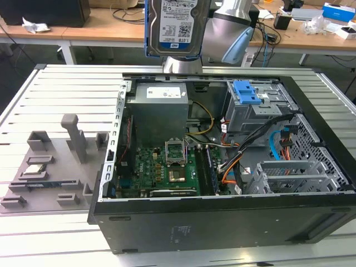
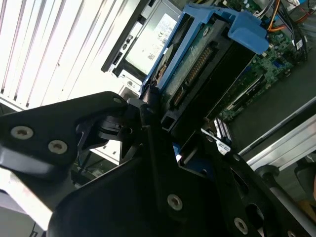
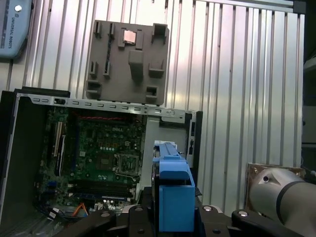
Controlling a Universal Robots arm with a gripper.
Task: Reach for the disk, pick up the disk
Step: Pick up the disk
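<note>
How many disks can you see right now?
1: the disk, clamped in the gripper above the open computer case. More could sit hidden inside the drive cage.

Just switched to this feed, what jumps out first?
The disk hangs high above the open computer case in the exterior view, clamped in the gripper. Below it the case lies on its side with the green motherboard exposed. A grey fixture tray sits on the slatted table at the exterior view's left.
</note>
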